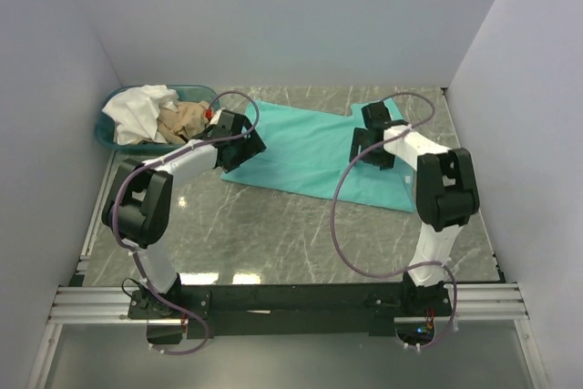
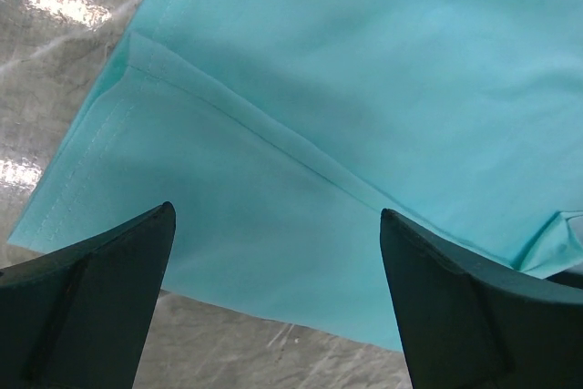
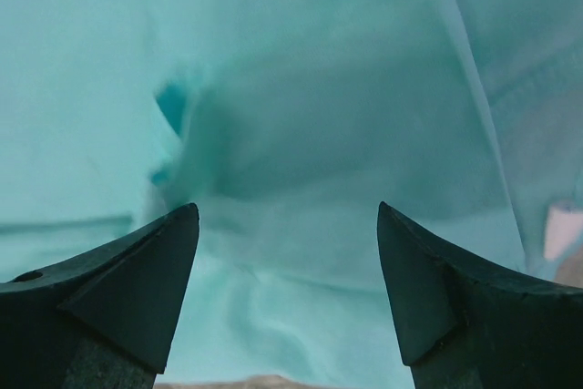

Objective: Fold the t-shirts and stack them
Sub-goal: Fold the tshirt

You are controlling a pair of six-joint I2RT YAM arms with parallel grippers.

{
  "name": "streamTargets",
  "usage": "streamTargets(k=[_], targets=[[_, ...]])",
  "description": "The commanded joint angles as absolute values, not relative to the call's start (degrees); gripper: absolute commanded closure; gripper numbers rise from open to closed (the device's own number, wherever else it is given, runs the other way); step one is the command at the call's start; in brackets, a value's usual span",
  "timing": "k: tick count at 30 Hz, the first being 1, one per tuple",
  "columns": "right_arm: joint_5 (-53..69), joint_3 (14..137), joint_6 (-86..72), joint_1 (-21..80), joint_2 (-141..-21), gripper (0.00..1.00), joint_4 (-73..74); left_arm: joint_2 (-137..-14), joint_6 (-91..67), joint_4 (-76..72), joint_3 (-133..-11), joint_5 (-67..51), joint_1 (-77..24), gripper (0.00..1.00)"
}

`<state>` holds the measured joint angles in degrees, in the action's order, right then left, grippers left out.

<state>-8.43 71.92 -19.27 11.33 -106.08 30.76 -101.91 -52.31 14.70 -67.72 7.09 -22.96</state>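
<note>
Your left gripper point(image 2: 276, 211) and right gripper point(image 3: 286, 207) both hang open (holding nothing) over the teal shirt point(image 1: 310, 145) spread on the table point(image 1: 273, 234).

Near table point(image 1: 273, 243) strip lies open; the basket point(image 1: 102, 130) blocks the far-left corner.

smooth matt cloth of the teal t-shirt point(image 1: 310, 148); glossy, perhaps stone, table point(image 1: 273, 234)
</note>
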Motion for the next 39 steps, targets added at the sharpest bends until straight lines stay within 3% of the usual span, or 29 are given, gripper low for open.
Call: streamTargets(k=[1, 5, 9, 16, 24, 39], targets=[[-8.7, 80.57, -20.04, 12.3, -109.94, 0.15, 28.65, -101.95, -50.98, 13.71, -68.11, 6.42, -22.94, 0.01], [-8.52, 87.62, -21.18, 12.57, -115.22, 0.14, 30.93, -103.09, -50.8, 14.94, -68.55, 7.47, -22.94, 0.01], [-11.06, 87.02, -21.71, 12.83, -113.48, 0.14, 31.29, -103.53, -50.71, 14.94, -68.47, 7.73, -22.94, 0.01], [-17.92, 71.93, -25.48, 12.13, -100.65, 0.13, 29.54, -104.5, -50.71, 14.15, -68.2, 6.95, -22.94, 0.0], [-12.48, 57.49, -28.48, 10.37, -89.04, 0.13, 21.8, -105.65, -51.33, 13.36, -65.4, 5.63, -22.94, 0.01], [-8.44, 50.98, -29.18, 8.88, -90.63, 0.14, 24.96, -102.4, -51.77, 14.41, -59.43, 5.71, -22.94, 0.01]])
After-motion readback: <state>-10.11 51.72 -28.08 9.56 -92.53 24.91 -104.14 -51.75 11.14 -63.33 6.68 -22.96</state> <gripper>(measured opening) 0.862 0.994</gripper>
